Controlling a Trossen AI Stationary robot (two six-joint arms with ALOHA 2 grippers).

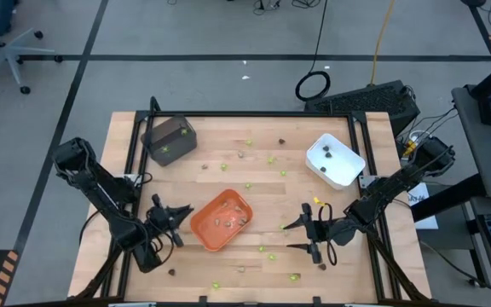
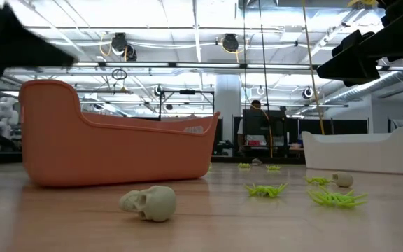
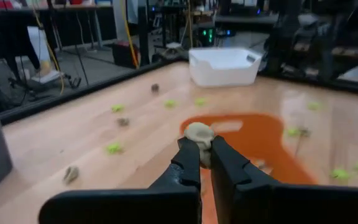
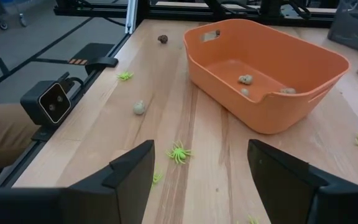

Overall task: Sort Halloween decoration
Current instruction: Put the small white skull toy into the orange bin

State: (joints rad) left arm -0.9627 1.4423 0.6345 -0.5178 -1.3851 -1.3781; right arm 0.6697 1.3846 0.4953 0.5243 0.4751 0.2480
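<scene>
My left gripper (image 3: 202, 149) is shut on a small tan-grey skull piece (image 3: 199, 132), just left of the orange tray (image 1: 222, 219) in the high view (image 1: 181, 216). My right gripper (image 1: 291, 237) stands open to the right of that tray, above the table, with nothing between its fingers (image 4: 201, 168). Lime-green spiders (image 4: 179, 152), tan skulls (image 2: 149, 203) and dark brown pieces (image 4: 163, 38) lie scattered on the wooden table. A few tan pieces (image 4: 245, 79) lie inside the orange tray. My left gripper pinches the tan-grey skull piece between its two fingers (image 3: 188, 163), and the piece's top (image 3: 197, 129) shows past the fingertips. The fingers reach nearly level from the table's left side. The piece is lifted clear of the table, beside the orange tray's left rim (image 3: 194, 121).
A white tray (image 1: 335, 159) stands at the far right with dark bits in it. A dark grey tray (image 1: 169, 139) holding green pieces stands at the far left. A black frame (image 1: 254, 115) runs along the table's edges. A small camera (image 4: 50, 102) sits at the near edge.
</scene>
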